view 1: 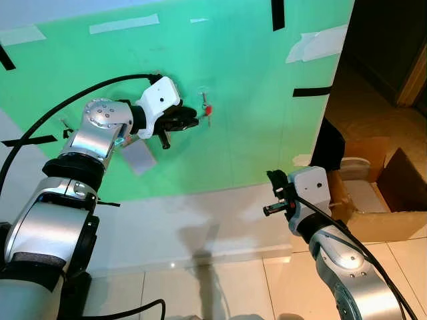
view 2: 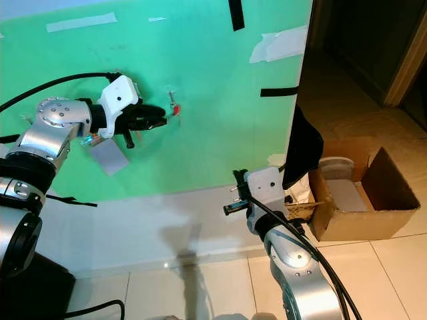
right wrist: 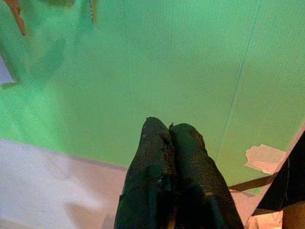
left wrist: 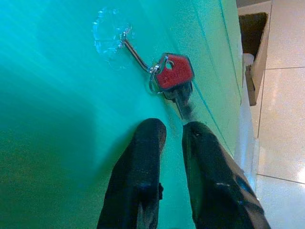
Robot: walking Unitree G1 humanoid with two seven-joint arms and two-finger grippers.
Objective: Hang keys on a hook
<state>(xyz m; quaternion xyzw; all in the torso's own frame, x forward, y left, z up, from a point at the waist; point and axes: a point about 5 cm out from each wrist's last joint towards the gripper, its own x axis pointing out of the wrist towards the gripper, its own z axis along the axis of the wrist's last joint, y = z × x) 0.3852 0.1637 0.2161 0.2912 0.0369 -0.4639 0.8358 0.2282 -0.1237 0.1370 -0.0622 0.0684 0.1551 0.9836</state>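
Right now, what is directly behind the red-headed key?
The green board on the wall lies behind the key, which hangs by its ring from a clear hook stuck to it. The left gripper is just short of the key, fingers slightly apart. The patch under the key head is hidden.

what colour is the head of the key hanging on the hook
Red, on the key hanging from the clear hook; the left wrist view shows it best.
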